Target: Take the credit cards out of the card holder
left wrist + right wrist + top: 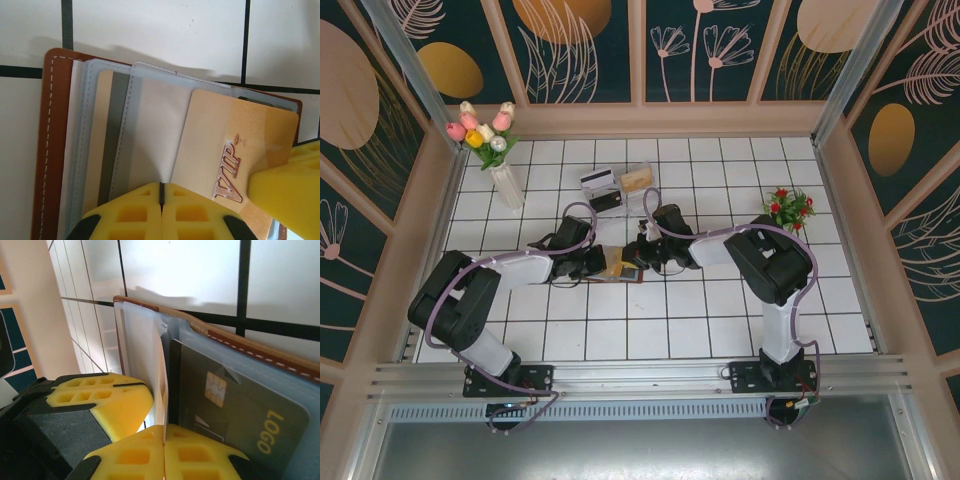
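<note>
The card holder (50, 150) lies open mid-table on the white-tiled table (670, 325). The left gripper (161, 189) is clamped on its edge, and the right gripper (164, 432) is closing on its other edge, beside the grey LOGO card. Teal floral wall panels (590, 50) enclose the table.

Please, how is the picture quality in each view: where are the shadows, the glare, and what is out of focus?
Top external: even light, sharp, posts splay outward. Left wrist: holder throws a soft shadow on the tiles behind; VIP card crisp, yellow fingers blurred. Right wrist: tile washed out by glare; LOGO card readable, near fingers soft.
</note>
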You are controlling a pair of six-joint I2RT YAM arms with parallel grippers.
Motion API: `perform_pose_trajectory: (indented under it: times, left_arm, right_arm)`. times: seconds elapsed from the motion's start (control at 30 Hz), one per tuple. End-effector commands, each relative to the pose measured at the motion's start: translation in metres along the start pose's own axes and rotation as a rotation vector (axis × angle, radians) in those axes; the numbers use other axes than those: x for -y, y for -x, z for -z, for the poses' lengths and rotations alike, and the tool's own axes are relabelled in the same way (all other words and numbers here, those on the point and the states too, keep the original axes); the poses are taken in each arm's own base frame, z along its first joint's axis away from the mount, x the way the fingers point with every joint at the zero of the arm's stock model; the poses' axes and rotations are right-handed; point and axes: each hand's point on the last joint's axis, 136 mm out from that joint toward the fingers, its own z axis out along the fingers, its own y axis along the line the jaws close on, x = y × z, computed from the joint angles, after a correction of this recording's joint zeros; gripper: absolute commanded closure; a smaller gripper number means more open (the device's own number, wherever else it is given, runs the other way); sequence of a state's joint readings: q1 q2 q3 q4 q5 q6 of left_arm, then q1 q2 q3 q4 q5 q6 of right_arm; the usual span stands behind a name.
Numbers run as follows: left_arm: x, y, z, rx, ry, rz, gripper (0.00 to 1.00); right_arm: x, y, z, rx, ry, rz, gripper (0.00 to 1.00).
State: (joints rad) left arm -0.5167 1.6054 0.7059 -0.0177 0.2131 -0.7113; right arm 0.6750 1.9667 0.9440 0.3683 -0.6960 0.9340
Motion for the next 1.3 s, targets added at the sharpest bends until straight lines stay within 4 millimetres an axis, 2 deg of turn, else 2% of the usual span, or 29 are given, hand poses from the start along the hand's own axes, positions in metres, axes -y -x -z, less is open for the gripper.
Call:
perform_pose_trajectory:
  times: [0.0, 0.13, 0.37, 0.5, 0.73, 0.83, 0.93, 1.13, 1.17, 1.27]
  left_arm:
    - [-0.033, -0.024, -0.005, -0.059, 0.120, 0.024, 0.95]
    - [-0.022, -0.017, -0.002, -0.041, 0.086, 0.026, 0.89]
    - [0.023, 0.014, 0.023, 0.038, -0.055, 0.001, 0.71]
    - [0.050, 0.033, 0.049, 0.110, -0.138, 0.007, 0.60]
    - [0.094, 0.063, 0.111, 0.287, -0.334, 0.074, 0.35]
    - [0.119, 0.066, 0.137, 0.321, -0.480, 0.063, 0.27]
    - [0.133, 0.068, 0.149, 0.333, -0.565, 0.053, 0.20]
    - [0.154, 0.063, 0.154, 0.275, -0.706, 0.078, 0.22]
    - [0.157, 0.063, 0.155, 0.268, -0.724, 0.079, 0.24]
    - [0.166, 0.061, 0.159, 0.239, -0.782, 0.082, 0.38]
  right_arm:
    - [-0.006, 0.004, 0.005, 0.042, -0.009, 0.033, 0.94]
    - [-0.010, -0.001, 0.021, 0.058, -0.018, 0.060, 0.95]
    - [-0.032, -0.003, 0.056, 0.118, 0.032, 0.128, 0.96]
    - [-0.055, 0.004, 0.078, 0.187, 0.090, 0.172, 0.97]
    - [-0.092, 0.025, 0.122, 0.351, 0.214, 0.215, 0.97]
    - [-0.111, 0.027, 0.137, 0.399, 0.289, 0.234, 0.97]
    - [-0.127, 0.026, 0.148, 0.428, 0.366, 0.240, 0.97]
    - [-0.154, 0.027, 0.162, 0.450, 0.494, 0.235, 0.96]
    - [-0.157, 0.027, 0.163, 0.450, 0.507, 0.241, 0.96]
    - [-0.163, 0.028, 0.166, 0.445, 0.528, 0.243, 0.96]
